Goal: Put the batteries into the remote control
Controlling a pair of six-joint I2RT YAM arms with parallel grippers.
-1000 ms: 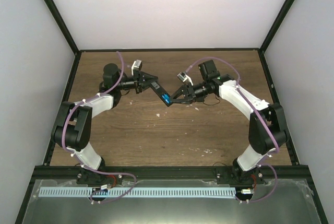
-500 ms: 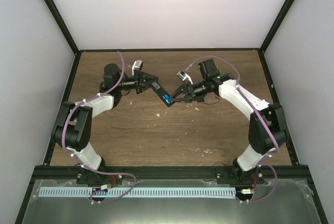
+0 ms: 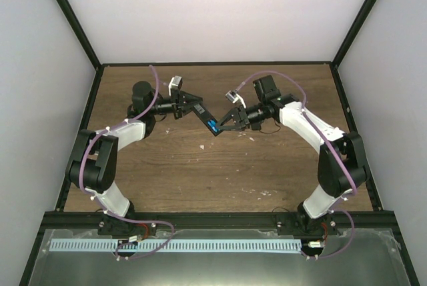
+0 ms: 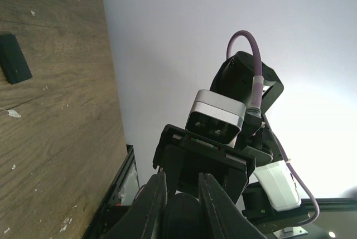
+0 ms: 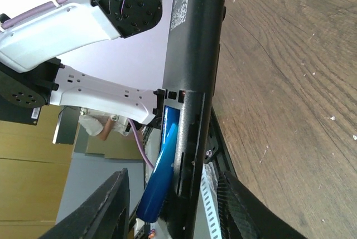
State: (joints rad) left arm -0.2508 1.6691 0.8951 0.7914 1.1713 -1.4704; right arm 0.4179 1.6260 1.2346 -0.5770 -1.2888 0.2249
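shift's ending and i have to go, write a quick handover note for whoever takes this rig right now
Left gripper: shut on the remote control, holding it up off the table.
Right gripper: open, jaws either side of the remote's battery end, gripping nothing.
Battery: one blue one lies in the open compartment, seemingly not fully seated; a second is visible beneath it.
Black cover piece: on the table, off the remote.
Done: remote lifted, cover off, one battery in, the other partly in.
Left: seat it, likely refit the cover.
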